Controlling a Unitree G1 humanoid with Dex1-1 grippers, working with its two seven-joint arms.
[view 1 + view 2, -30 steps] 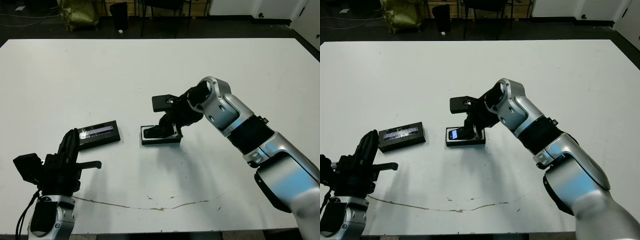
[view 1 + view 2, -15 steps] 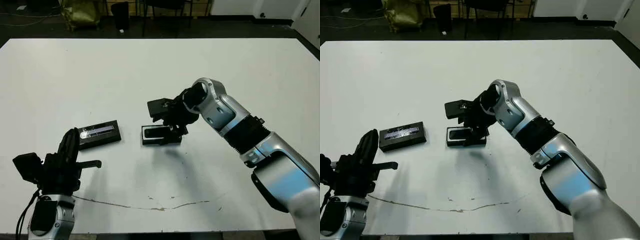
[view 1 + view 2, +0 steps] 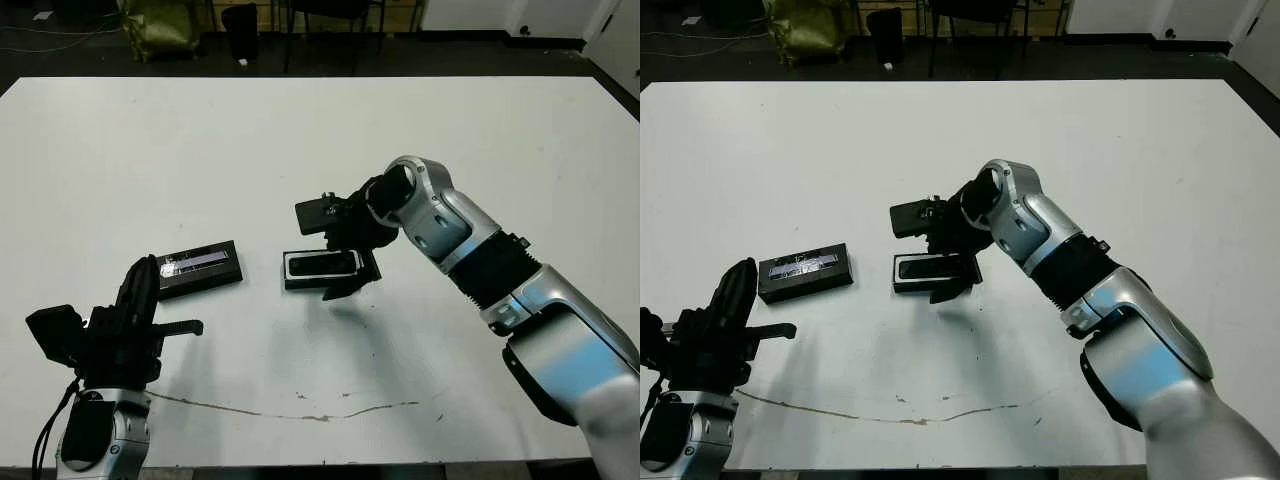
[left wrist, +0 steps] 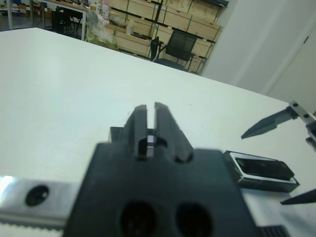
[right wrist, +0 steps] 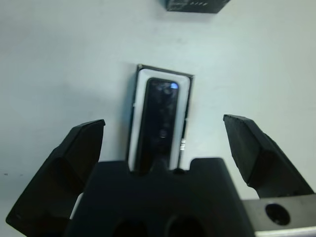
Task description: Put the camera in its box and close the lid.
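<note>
Looking down, I am seeing the camera [image 5: 162, 116] lying in the white-lined box [image 3: 322, 268], my right gripper [image 3: 340, 262] hanging spread over it, while the lid [image 3: 199, 268], at nine o'clock, looks light, stiff and slick, best pinched across its long edges by my left gripper [image 4: 152, 129], pressed nearly together.

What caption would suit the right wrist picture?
Open right gripper above the camera, which lies in its white-lined box.
</note>
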